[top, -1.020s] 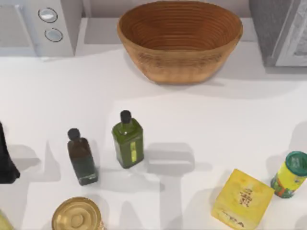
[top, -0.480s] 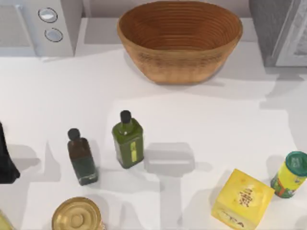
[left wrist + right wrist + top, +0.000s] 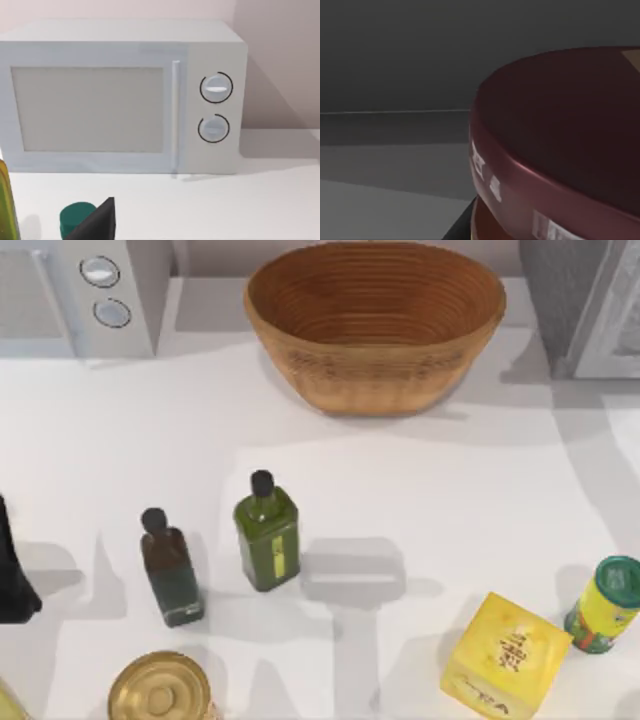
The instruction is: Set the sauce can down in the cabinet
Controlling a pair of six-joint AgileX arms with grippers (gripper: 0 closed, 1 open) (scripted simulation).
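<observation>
Shadows have slid along the bench's (image 3: 420,490) right toward the cabinet (image 3: 560,300). Right gripper's grip unclear; lower the can (image 3: 560,150) level onto the shelf.

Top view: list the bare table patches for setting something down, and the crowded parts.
Free: between the basket and the green bottle; also between that bottle and the yellow box. Crowded: the front left, around the dark bottle and gold-topped can.
</observation>
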